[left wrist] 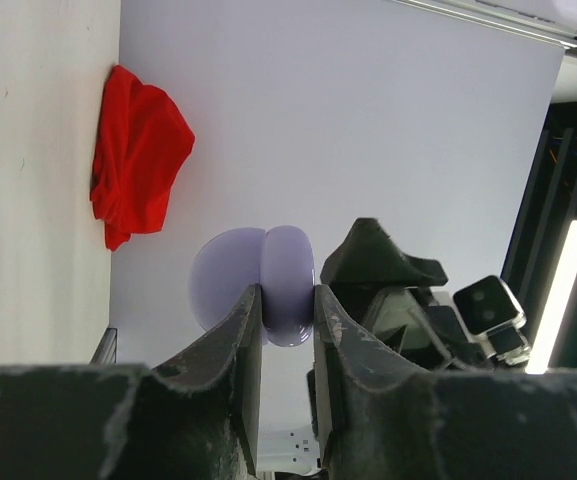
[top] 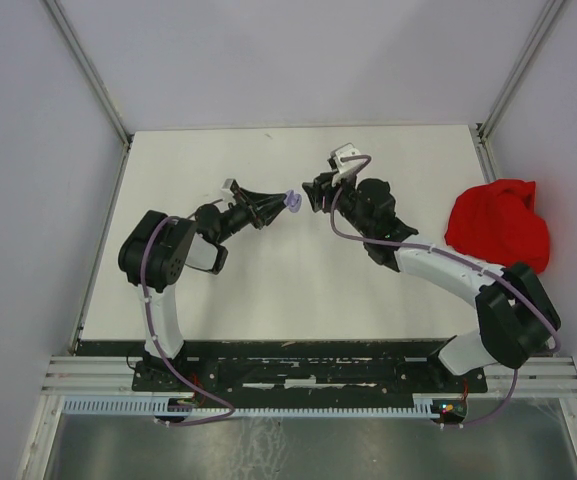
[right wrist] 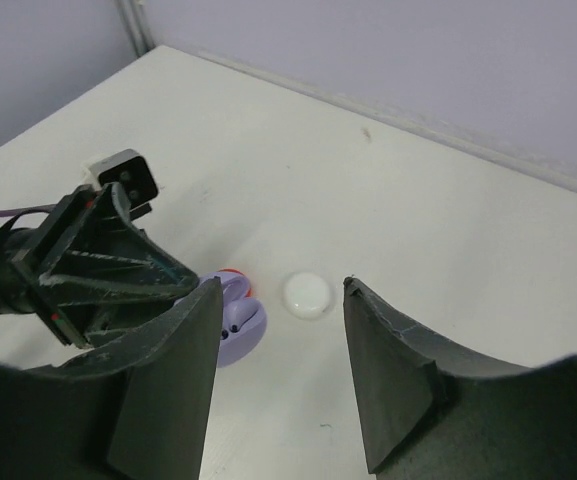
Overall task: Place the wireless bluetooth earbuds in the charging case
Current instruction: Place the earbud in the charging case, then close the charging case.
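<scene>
The left fingers point(left wrist: 236, 375) were clamped on the purple charging case point(left wrist: 268, 285). Their tips pinched its rounded edge and held it apparently clear of the table point(right wrist: 438, 230), probably to present its face to the other arm. The right fingers point(right wrist: 398, 385) stood spread apart with nothing between them, just across from the case and aimed toward it. That looked like readiness to work on the case while the left steadied it.

Past the gap between the right fingers, a white disc point(right wrist: 308, 295) lay on the table near the case. A red sliver point(right wrist: 232, 272) showed behind the case's upper edge, but whether it was an earbud or another disc could not be told. Well apart from both pairs of fingers, out behind the right arm, a red cloth point(top: 498, 228) lay bunched at the table's edge.

No earbuds could be made out for certain. The dark spots on the case's face were too small to read, and in the left wrist view the fingers hid its lower part.
</scene>
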